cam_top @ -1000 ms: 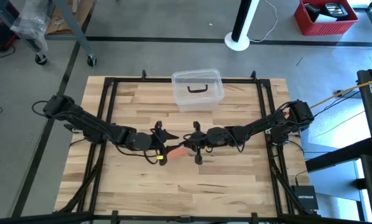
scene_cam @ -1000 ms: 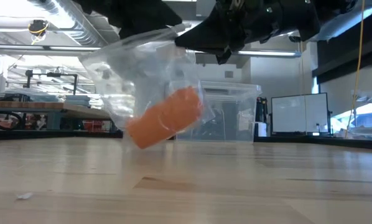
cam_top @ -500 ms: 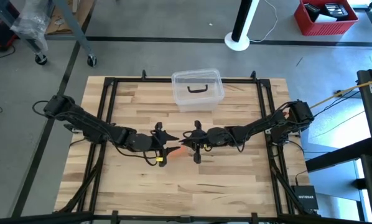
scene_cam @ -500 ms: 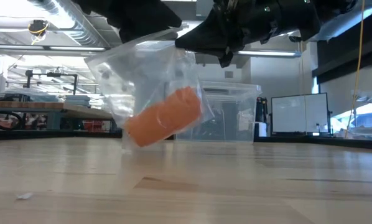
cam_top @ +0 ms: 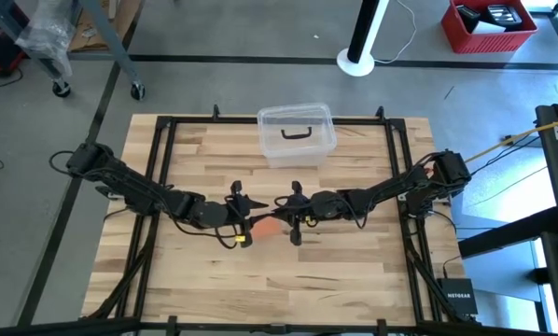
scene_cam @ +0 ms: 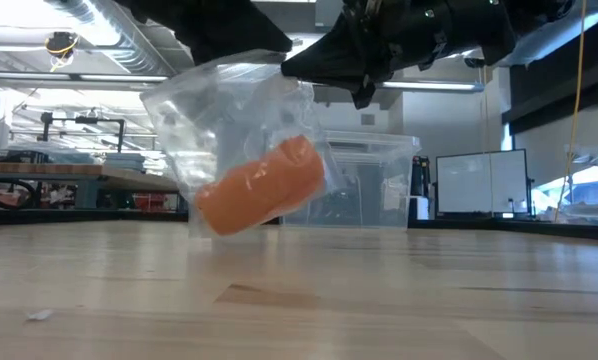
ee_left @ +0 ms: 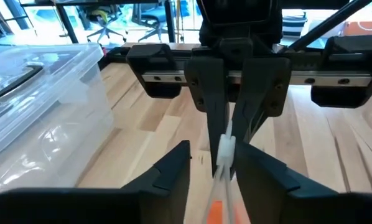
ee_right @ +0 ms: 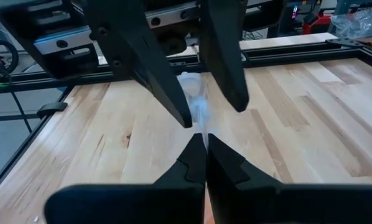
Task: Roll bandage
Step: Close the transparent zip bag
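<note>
Right tool (scene_cam: 364, 92) still clenched on wrapper (scene_cam: 234, 110), left tool (cam_top: 244, 217) jaws narrower, bandage (scene_cam: 261, 186) at same height, off desk (scene_cam: 379, 290).

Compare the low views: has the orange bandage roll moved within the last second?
Yes, slightly. The bandage roll, inside the clear bag hanging above the table, has drifted a little leftward, away from the plastic box behind it.

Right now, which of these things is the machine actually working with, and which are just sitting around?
In use:
bandage, an orange roll
clear wrapper around it
left gripper
right gripper, pinching the wrapper

Lying about:
clear plastic box at the table's far edge
</note>
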Robot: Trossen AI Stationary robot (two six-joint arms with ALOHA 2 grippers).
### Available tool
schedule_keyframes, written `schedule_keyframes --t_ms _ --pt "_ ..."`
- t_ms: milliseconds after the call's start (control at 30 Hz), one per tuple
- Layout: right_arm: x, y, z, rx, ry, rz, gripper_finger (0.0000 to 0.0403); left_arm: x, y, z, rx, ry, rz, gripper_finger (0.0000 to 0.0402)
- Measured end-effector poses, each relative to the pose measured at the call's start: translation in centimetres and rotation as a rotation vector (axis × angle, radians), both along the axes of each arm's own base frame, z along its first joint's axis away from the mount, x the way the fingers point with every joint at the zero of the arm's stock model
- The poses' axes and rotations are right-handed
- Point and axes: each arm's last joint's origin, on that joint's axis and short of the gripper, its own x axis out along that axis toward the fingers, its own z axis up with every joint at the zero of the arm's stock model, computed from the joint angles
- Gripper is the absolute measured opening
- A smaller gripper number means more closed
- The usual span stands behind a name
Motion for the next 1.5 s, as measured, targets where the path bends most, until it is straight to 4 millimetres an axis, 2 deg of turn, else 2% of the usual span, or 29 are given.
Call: schedule_keyframes --t_ms 233,600,1500 --pt "0.0 0.0 0.0 0.000 0.000 0.000 0.0004 0.0 0.0 0.0 0.000 0.003 0.002 0.0069" --pt "0.0 0.0 0.0 -0.005 0.000 0.002 0.0004 0.0 -0.2 -0.1 -0.016 0.015 -0.052 0.0018" --pt "0.0 0.0 -0.1 -0.033 0.006 0.022 0.0004 -1.4 -0.9 -2.2 -0.040 0.232 -0.038 0.0017"
